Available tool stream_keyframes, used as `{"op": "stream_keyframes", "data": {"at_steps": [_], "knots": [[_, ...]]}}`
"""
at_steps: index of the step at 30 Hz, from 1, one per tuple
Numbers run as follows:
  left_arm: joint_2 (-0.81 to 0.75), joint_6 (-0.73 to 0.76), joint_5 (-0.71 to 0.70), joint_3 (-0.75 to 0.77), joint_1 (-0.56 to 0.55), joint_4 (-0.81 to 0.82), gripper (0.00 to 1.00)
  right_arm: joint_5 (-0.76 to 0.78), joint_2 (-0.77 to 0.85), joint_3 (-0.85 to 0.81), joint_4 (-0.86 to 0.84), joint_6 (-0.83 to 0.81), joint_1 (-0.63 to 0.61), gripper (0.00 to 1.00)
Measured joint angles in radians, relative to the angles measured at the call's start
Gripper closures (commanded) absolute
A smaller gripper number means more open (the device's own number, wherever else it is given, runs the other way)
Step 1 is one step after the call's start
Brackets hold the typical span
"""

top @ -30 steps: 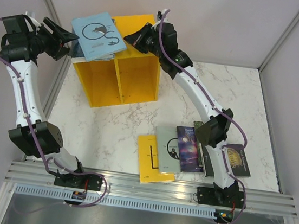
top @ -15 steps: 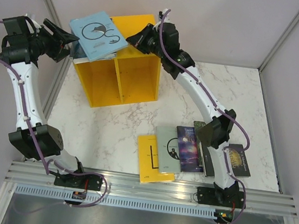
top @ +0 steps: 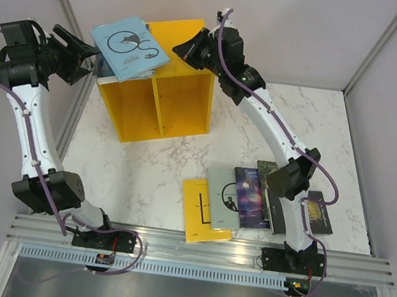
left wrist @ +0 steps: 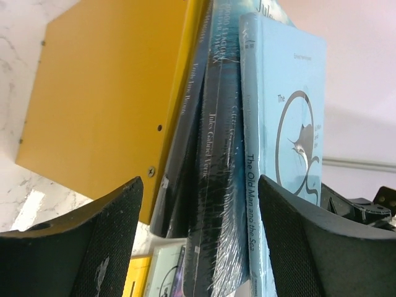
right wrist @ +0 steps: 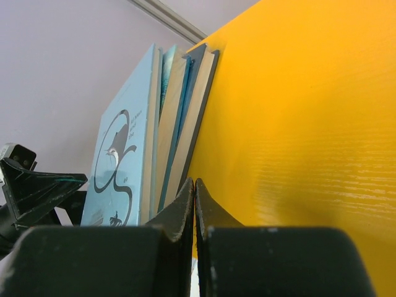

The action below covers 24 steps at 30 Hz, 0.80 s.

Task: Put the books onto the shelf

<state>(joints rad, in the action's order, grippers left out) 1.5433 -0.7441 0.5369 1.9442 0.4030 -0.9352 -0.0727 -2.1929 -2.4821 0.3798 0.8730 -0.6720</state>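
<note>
Your left gripper (top: 83, 58) stands with its jaws spread wide and nothing between the fingers (left wrist: 93, 247), while the right gripper (top: 180, 50) has its jaws pressed flat together, also empty. Look out from the left jaws and there it is: the stack of books (left wrist: 213, 161) sits dead ahead in the gap, spines toward you, with The Old Man and the Sea (top: 129, 47) in light blue on top. Whether the fingertips touch that stack, you cannot tell; they are just beside its left edge. The right gripper points at the stack's opposite side, its closed tip low over the top panel of the yellow shelf (top: 182, 107), so you have the pile bracketed from both ends. That pile, three or four volumes, lies on the far left of the shelf's top and hangs out past its left edge, so it looks placed but not squared up. Both compartments show no books. Down on the marble table (top: 124, 161), near right, the work waits: the yellow book (top: 205, 211), the grey-green book (top: 222, 188), the purple galaxy book (top: 252, 197) and the black-and-gold book (top: 319, 212), well apart from either gripper. Call it roughly halfway by my reckoning.
</note>
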Motion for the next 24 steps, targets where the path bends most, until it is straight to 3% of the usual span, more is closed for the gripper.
{"op": "stream_keyframes", "data": {"at_steps": [4,8,10,13,20,24], "knots": [[-0.042,-0.006,-0.081,-0.002,0.002,-0.024,0.20,-0.016,0.016,0.052,-0.012,0.033,0.006,1.00],[-0.114,-0.023,-0.159,-0.013,0.006,-0.034,0.27,-0.055,0.037,0.134,-0.048,0.085,0.019,1.00],[-0.149,-0.034,-0.201,-0.025,0.007,-0.038,0.36,-0.073,0.041,0.163,-0.075,0.109,0.029,1.00],[-0.186,-0.057,-0.261,-0.047,0.008,-0.044,0.62,-0.089,0.043,0.180,-0.098,0.127,0.040,1.00],[-0.156,-0.078,-0.327,-0.081,0.008,-0.055,0.97,-0.092,0.069,0.182,-0.134,0.142,0.043,1.00],[-0.112,-0.079,-0.337,-0.103,0.008,-0.055,0.98,-0.096,0.077,0.173,-0.141,0.151,0.041,1.00]]}}
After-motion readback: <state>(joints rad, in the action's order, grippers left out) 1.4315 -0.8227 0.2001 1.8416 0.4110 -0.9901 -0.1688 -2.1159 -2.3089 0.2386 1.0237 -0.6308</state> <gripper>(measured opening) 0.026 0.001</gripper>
